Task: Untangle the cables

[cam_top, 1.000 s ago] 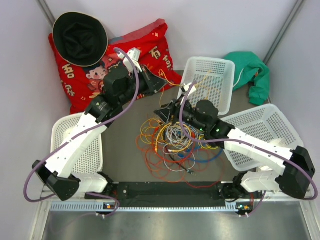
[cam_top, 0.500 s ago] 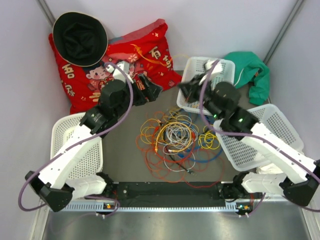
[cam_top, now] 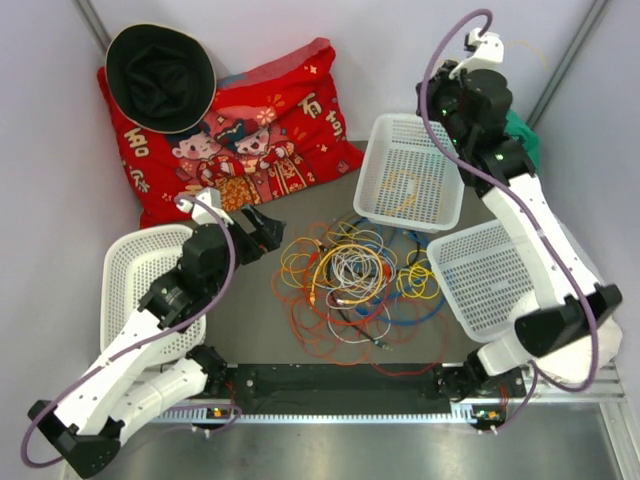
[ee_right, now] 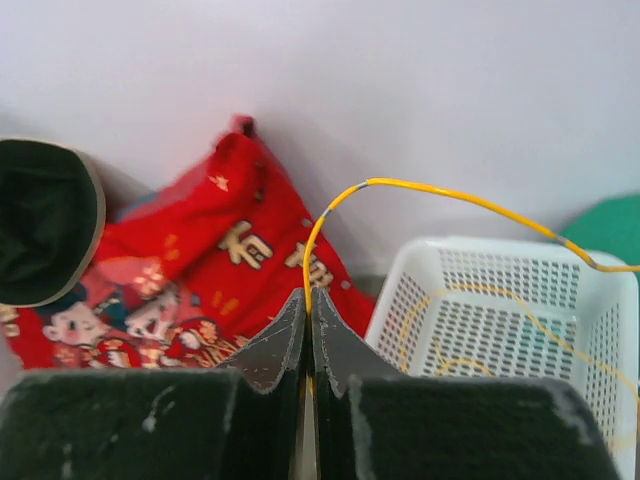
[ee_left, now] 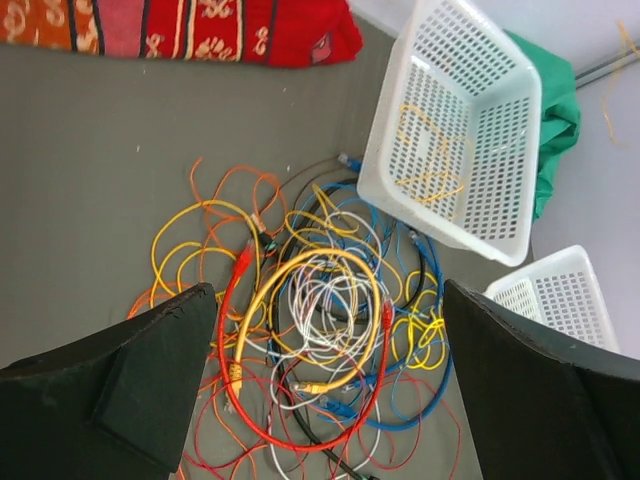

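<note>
The cables (cam_top: 345, 280) mix yellow, orange, red, white, blue and black on the dark grey table (cam_top: 250, 300). One cable (ee_right: 440, 192) is yellow with grey bands. At 11 o'clock, a red cushion (cam_top: 290, 120) bears cartoon figures and gold characters. The hat (cam_top: 160, 75) is black with a tan rim. The baskets (cam_top: 430, 150) are white and the cloth (ee_left: 558, 120) is green.

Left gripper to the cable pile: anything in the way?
Nothing visible. The left gripper, fingers open, hangs apart from the cable pile, and only bare table lies between them.
</note>
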Controlling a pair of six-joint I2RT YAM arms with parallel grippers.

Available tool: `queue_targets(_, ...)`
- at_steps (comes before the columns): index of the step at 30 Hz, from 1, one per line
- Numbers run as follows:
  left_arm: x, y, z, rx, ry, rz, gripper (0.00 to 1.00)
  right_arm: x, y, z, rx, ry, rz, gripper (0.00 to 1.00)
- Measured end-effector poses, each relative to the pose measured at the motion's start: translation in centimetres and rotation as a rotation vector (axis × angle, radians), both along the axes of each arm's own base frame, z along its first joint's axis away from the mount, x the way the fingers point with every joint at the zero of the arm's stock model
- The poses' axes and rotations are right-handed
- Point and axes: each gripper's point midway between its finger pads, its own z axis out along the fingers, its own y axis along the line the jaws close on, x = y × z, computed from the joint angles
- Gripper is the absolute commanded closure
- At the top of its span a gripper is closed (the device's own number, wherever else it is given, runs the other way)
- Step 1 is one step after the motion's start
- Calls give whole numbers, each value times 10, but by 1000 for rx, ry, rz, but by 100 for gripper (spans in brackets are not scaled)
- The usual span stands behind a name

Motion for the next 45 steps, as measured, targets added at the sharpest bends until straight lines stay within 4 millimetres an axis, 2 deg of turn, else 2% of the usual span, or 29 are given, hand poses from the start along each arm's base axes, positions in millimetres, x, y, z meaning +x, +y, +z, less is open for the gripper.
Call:
queue_targets(3, -4, -1, -25, -7, 53, 1, 1, 33, -5, -40, -7, 86, -31, 100)
queue_targets(7, -13, -3, -70, 1, 160, -12, 1, 70, -8, -106, -41, 215, -71, 100)
queue_targets(10, -19, -4, -91, 5, 216, -17, 1, 86, -8, -151, -76, 300, -90, 100)
queue_targets(12, -22, -3, -101, 8, 239, -17, 1, 93, -10, -172, -91, 336, -104, 100)
queue_targets(15, -26, -2, -115, 12, 272, -15, 1, 95, -12, -203, -114, 394, -113, 100)
queue_targets(19, -30, -2, -129, 18, 306, -19, 1, 93, -18, -222, -128, 430, -128, 100)
queue_targets(23, -32, -4, -132, 8, 317, -26, 1, 89, -24, -240, -144, 464, -147, 100)
queue_targets(25, -33, -5, -133, 7, 322, -28, 1, 80, -27, -255, -156, 494, -147, 97)
queue_targets(28, -34, -6, -135, 8, 332, -34, 1, 58, -33, -279, -174, 552, -142, 100)
queue_targets(30, -35, -7, -135, 5, 336, -40, 1, 46, -35, -284, -178, 568, -134, 100)
queue_targets(32, -36, -8, -135, 0, 340, -48, 2, 33, -38, -281, -173, 564, -124, 100)
queue_targets(35, -38, -11, -135, -9, 349, -60, 2, 19, -40, -258, -149, 518, -112, 100)
queue_targets(40, -42, -10, -137, -13, 366, -64, 2, 10, -38, -212, -94, 410, -98, 100)
queue_targets(45, -44, -9, -133, -27, 356, -61, 2, 7, -33, -182, -70, 355, -80, 100)
